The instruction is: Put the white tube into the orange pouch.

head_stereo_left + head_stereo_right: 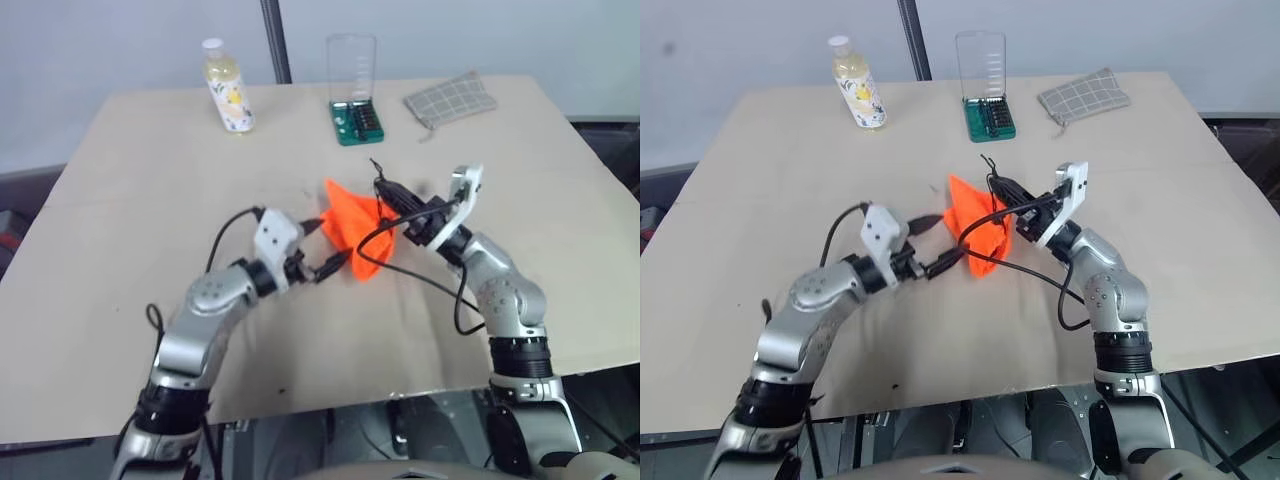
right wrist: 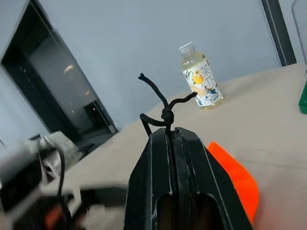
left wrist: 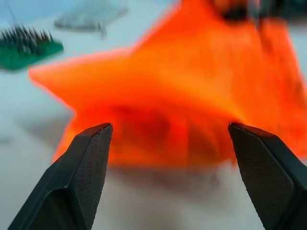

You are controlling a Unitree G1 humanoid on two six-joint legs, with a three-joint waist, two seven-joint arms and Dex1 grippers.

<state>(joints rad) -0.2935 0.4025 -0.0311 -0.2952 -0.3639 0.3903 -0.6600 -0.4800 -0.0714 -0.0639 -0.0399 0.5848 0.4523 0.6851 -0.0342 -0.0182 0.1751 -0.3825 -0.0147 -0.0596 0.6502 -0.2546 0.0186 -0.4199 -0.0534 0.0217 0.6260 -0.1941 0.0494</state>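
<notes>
Orange pouch (image 1: pixel 356 232) hanging off the table between the grippers — right gripper (image 2: pixel 171 132) clamped shut on its dark cord (image 2: pixel 160 108), left gripper (image 3: pixel 170 129) wide open, empty, just short of the fabric. Likely light, floppy, cord-hung — best pinched at the rim. White tube not made out, maybe inside.

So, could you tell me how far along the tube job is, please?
The tube isn't visible, possibly already inside the pouch. In hand: the right pincer, shut on the cord, holds the pouch up; the left pincer stands open beside it. Left: confirming the tube is inside.
</notes>
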